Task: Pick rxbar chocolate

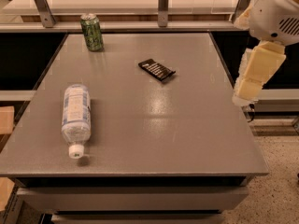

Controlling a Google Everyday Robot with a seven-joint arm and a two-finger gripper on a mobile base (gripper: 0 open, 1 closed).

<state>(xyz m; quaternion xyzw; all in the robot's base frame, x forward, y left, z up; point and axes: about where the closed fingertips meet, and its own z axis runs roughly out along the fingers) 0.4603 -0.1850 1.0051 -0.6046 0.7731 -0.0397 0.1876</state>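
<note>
The rxbar chocolate (157,69) is a small flat black wrapped bar with thin white text lines. It lies flat on the grey table (154,125), a little behind the middle. My gripper (254,76) hangs at the right, beyond the table's right edge, well to the right of the bar and apart from it. It holds nothing that I can see.
A green can (92,32) stands upright at the table's back left. A clear water bottle (76,117) lies on its side at the left, cap toward the front. A railing with metal posts (162,6) runs behind the table. The floor (275,181) is at the right.
</note>
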